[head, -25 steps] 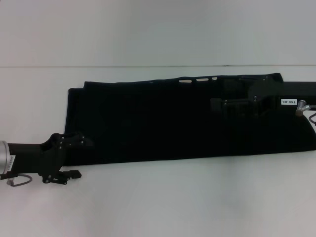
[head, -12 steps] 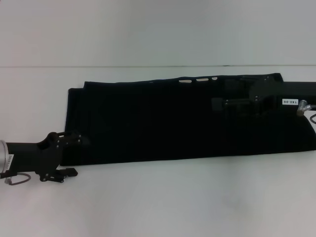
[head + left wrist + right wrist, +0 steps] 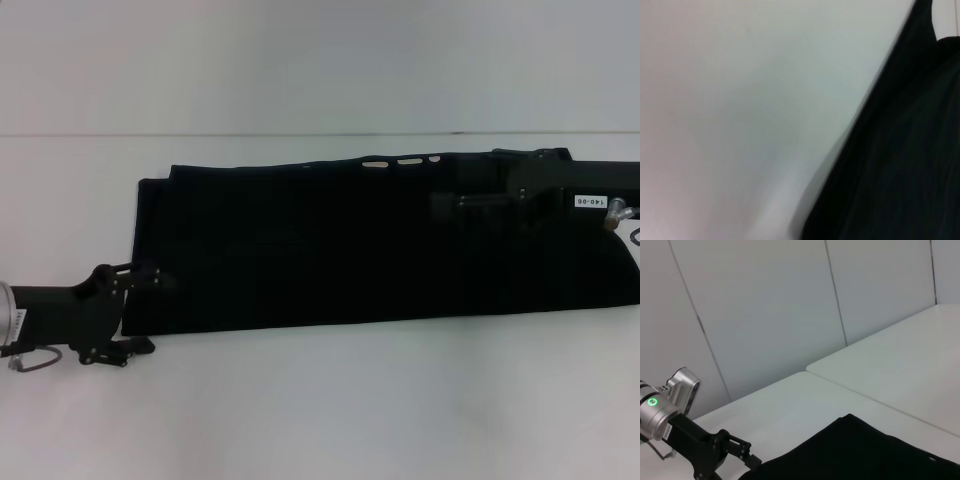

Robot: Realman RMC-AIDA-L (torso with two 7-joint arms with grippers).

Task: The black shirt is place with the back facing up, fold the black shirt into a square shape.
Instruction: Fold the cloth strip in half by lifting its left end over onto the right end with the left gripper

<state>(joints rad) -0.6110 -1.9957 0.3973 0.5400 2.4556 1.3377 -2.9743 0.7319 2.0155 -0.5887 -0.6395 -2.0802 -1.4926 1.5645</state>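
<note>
Two grippers at the ends of a long, folded black shirt

The black shirt (image 3: 360,250) lies flat on the white table (image 3: 330,400) as a long strip, not yet a square. The left gripper (image 3: 140,310) sits at the strip's near corner, one finger (image 3: 150,278) over the cloth and one (image 3: 135,348) off it, so it looks open. The right gripper (image 3: 450,205) hangs over the far end; it is open. To fold well, each should pinch only its own end's edge, then lift together and lay one end onto the other, edges matching.

surface: flat, plain white table top (image 3: 320,400). lying directly on it: one large plain black soft-fabric shirt (image 3: 330,250), spread flat as a long band across the table's width.
</note>
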